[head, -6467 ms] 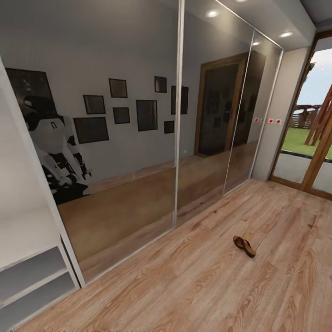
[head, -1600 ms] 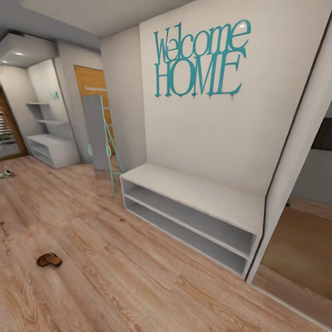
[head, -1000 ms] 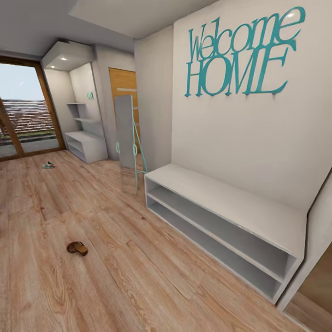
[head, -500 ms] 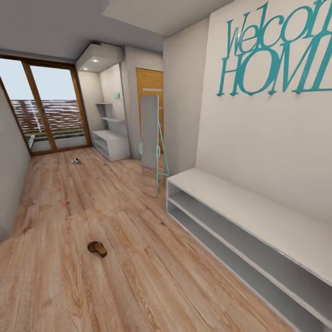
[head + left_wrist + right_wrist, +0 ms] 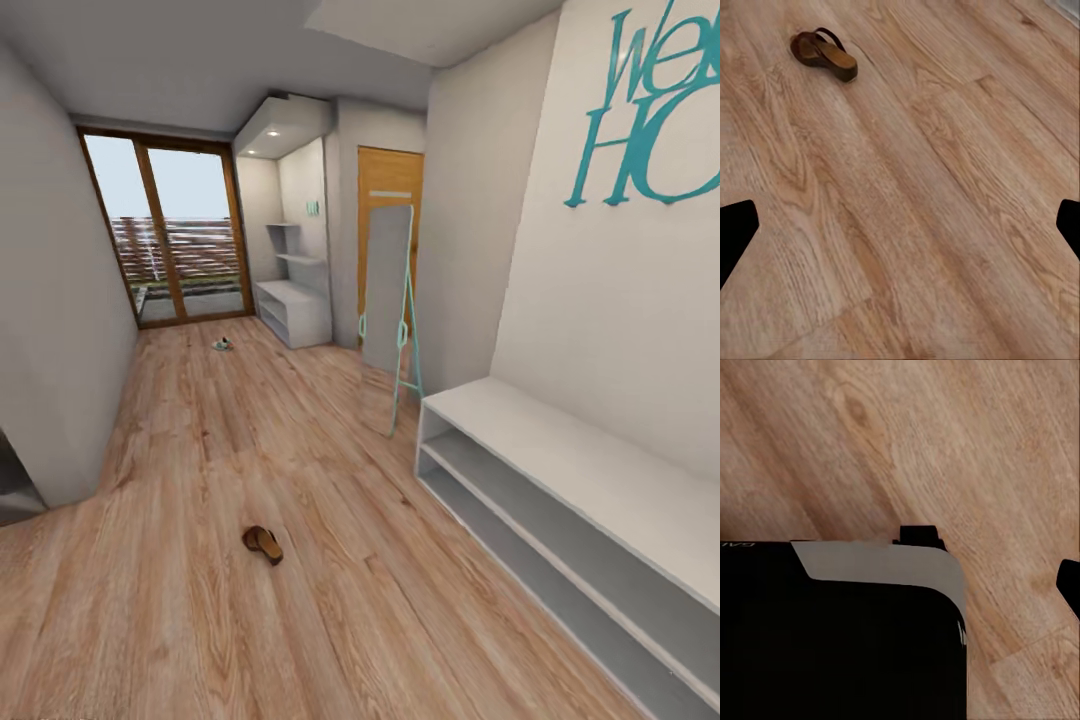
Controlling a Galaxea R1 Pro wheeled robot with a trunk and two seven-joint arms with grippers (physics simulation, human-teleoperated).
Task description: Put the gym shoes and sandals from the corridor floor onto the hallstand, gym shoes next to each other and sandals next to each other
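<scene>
One brown sandal (image 5: 263,544) lies alone on the corridor floor (image 5: 200,620), well apart from the grey hallstand (image 5: 560,500) along the wall. A gym shoe (image 5: 222,345) sits far off near the glass door (image 5: 180,240). The left claw (image 5: 900,232) is spread wide and empty; the right claw's opening cannot be told.

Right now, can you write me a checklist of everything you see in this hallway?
Surface: brown wood-plank floor.
Job's things: one brown sandal lying on the floor, apart from the grey bench rack; a small shoe-like thing far off near the glass door, too small to tell; a second grey rack beside it.
Clutter: leaning mirror.
Tools: left tool open, fingertips at the picture's edges, empty; right tool cannot tell.
Cables: nothing seen.
Surroundings: teal wall lettering, wooden door.
</scene>
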